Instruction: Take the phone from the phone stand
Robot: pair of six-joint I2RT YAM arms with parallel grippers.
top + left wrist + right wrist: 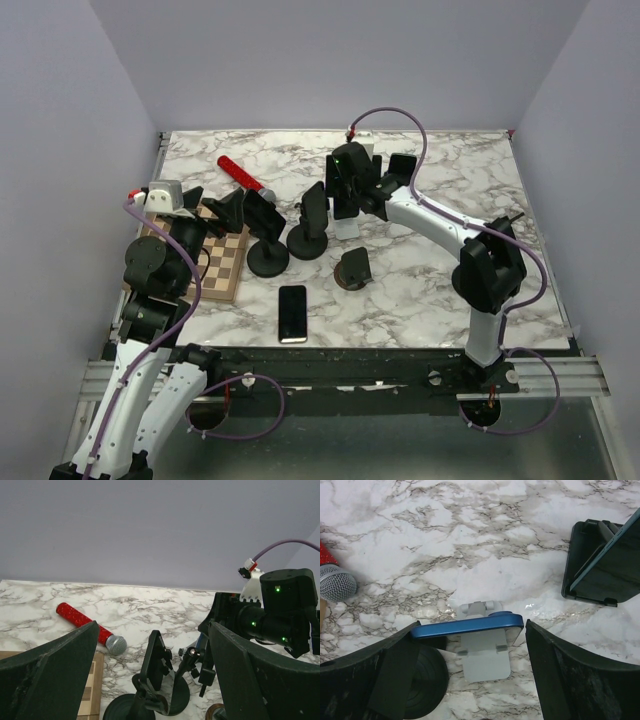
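Observation:
A blue phone (467,626) stands on its short edge in a small white stand (485,657) on the marble table. My right gripper (472,627) is open and straddles the phone's top edge. Its left finger (385,675) is at the phone's left end, and its right finger (570,675) is just clear of the right end. In the top view the right gripper (346,205) hangs over the white stand (345,229) at mid table. My left gripper (226,212) is open and empty over the chessboard's far edge, and its wrist view (154,630) faces the stands.
Two black round-base stands (268,260) (307,242) hold dark phones left of the white stand. A black phone (292,313) lies flat near the front edge. There is also a small black stand (352,269), another holder with a phone (600,565), a red microphone (245,178) and a chessboard (225,265).

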